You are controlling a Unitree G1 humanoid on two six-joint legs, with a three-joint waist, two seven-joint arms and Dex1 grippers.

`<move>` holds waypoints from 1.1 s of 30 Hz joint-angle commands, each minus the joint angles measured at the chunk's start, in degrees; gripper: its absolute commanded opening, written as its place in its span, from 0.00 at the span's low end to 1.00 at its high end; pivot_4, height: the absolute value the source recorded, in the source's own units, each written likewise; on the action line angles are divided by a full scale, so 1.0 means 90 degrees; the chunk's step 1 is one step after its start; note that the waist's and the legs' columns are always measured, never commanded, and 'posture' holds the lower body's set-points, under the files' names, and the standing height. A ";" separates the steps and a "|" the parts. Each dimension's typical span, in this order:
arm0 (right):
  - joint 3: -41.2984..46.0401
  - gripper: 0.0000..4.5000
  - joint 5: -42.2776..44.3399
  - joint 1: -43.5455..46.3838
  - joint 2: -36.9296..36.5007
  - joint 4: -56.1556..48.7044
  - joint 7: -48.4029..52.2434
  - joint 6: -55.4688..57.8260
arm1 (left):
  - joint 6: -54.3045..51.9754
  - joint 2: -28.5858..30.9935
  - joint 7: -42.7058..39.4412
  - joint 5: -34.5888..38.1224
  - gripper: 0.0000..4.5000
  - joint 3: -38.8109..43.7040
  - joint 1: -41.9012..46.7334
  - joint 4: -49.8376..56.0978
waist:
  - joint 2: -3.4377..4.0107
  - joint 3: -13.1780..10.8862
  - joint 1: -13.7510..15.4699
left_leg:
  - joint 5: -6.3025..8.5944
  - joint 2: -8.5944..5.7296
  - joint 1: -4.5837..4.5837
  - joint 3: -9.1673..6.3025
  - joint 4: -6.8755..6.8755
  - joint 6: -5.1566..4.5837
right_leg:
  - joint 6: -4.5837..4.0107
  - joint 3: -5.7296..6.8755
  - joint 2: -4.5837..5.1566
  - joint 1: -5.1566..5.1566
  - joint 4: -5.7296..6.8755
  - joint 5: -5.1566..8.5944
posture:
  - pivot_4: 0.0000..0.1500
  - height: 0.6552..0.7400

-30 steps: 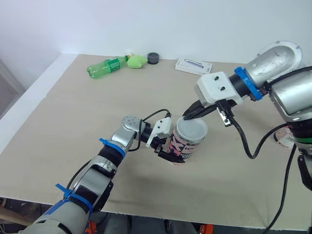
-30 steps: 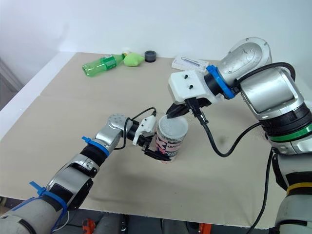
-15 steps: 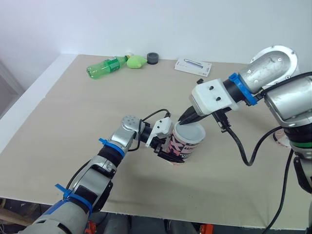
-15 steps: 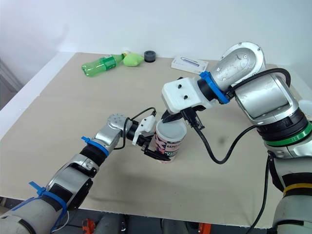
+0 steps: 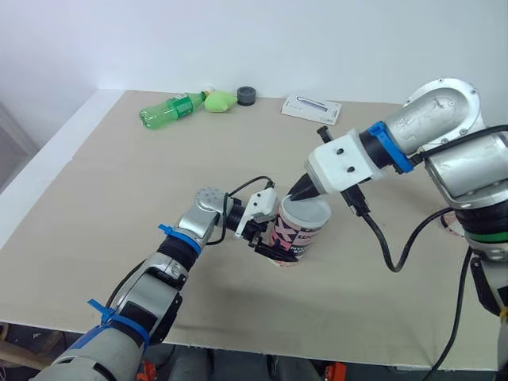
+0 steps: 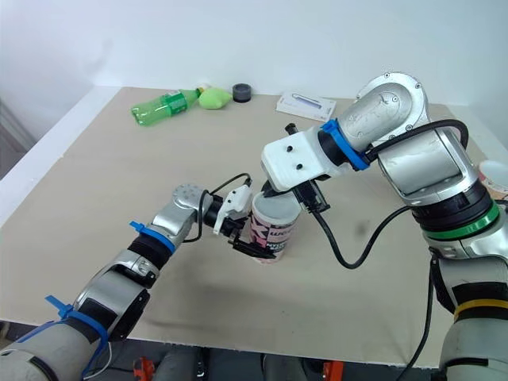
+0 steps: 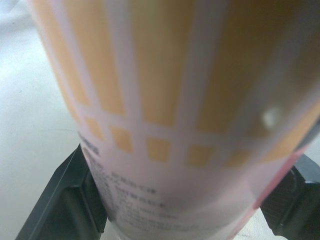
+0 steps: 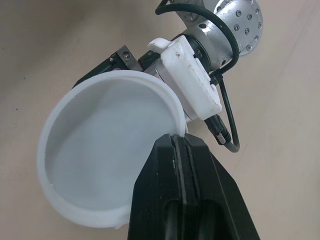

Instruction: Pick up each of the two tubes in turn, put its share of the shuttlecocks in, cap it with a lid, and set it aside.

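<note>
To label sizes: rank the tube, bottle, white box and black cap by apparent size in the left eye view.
1. tube, though nearest the camera
2. bottle and white box, about alike
3. black cap

We record: tube (image 5: 297,235), clasped between the left gripper (image 5: 279,249) jaws, glossy printed surface; lid (image 8: 100,150), touched by the closed right gripper (image 8: 176,142) jaws, smooth translucent white plastic; table (image 5: 119,182), matt beige.
</note>
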State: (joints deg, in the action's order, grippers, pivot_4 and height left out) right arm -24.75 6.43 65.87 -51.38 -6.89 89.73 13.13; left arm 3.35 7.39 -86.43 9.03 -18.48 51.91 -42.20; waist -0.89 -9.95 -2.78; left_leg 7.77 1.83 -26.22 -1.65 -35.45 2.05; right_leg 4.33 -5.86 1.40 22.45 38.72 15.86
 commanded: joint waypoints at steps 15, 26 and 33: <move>0.0139 0.01 -0.0347 -0.0164 -0.0188 -0.0171 0.0143 -0.0161 | -0.0102 0.0053 -0.0032 -0.0185 0.75 -0.0054 -0.0019 -0.0073 | 0.0000 0.0000 0.0005 | -0.0002 -0.0002 0.0011 -0.0004 0.0001 0.0001 | 0.0007 -0.0001 -0.0003 -0.0001 0.0033 0.0028 | 1.00 0.87; 0.0426 0.56 -0.0143 0.0239 0.0119 0.0078 0.0076 0.0281 | -0.0136 0.0069 -0.0030 -0.0186 0.75 -0.0039 -0.0036 -0.0046 | 0.0000 0.0000 0.0002 | -0.0003 -0.0002 0.0013 -0.0005 0.0004 0.0003 | 0.0002 -0.0001 -0.0003 -0.0001 0.0034 0.0028 | 1.00 0.87; 0.0983 0.56 0.0530 0.0762 0.0349 0.0474 0.0027 0.1048 | -0.0116 0.0027 -0.0055 -0.0199 0.75 -0.0066 -0.0049 -0.0070 | 0.0001 -0.0001 0.0008 | -0.0003 -0.0004 0.0010 -0.0007 0.0004 0.0003 | -0.0019 0.0000 -0.0002 0.0000 0.0036 0.0017 | 1.00 0.87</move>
State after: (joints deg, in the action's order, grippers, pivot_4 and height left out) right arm -18.91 9.37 71.06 -48.22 -2.65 89.70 20.98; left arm 2.67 7.31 -86.72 8.95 -18.11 52.01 -42.06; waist -0.88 -9.96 -2.71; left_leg 7.75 1.79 -26.13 -1.72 -35.41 2.07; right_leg 4.15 -5.86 1.38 22.44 39.04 16.02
